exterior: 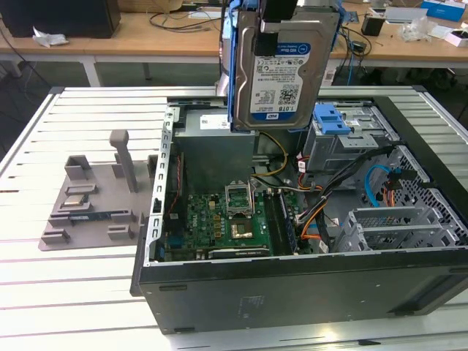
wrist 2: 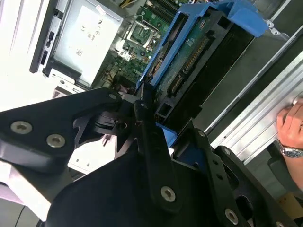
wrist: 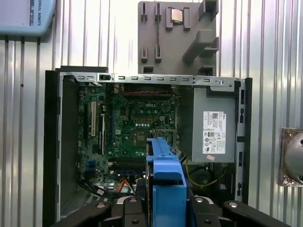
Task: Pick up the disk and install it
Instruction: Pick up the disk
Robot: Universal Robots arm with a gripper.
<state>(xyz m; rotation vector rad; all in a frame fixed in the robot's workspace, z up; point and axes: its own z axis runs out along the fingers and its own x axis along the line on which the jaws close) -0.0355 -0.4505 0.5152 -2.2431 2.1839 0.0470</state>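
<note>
Black hand [wrist 2: 150, 111] clamps the disk [exterior: 281, 77] by its flat faces, holding it upright, label outward, above the open computer case [exterior: 292, 292]. Motherboard [exterior: 219, 219] lies exposed inside the case. Grey fixture [exterior: 91, 197] sits beside the case on the counter [exterior: 73, 307].

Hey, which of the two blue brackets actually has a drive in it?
The one the gripper holds above the case: its rails frame the labelled disk. The blue bracket on the drive cage holds none.
</note>
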